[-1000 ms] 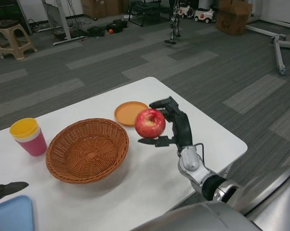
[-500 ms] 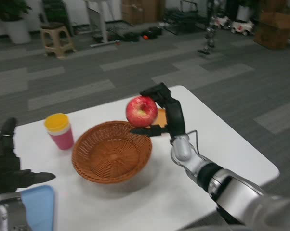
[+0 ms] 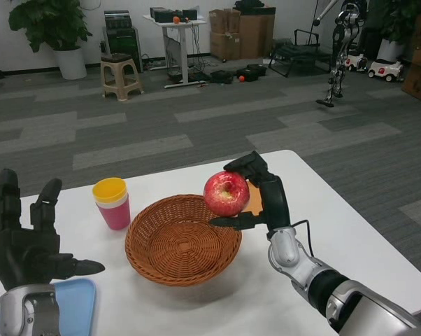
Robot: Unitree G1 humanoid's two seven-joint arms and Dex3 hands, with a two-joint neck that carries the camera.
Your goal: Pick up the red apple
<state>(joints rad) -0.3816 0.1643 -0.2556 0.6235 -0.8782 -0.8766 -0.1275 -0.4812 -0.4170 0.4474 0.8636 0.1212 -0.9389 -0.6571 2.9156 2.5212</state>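
One job, all but done: the right robot hand (image 3: 261, 197) pinches the apple (image 3: 226, 193) clear above the basket (image 3: 182, 240) rim, left robot hand (image 3: 27, 243) spread beside it.

Wicker basket (image 3: 175, 241), pink cup (image 3: 113, 204)

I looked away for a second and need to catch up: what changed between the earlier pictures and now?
The view tilted up and turned. The left hand rose into view from the table edge, fingers spread, holding nothing. The right hand keeps gripping the red apple, now held above the basket rim. Basket, pink cup, orange plate and blue tray stayed put.
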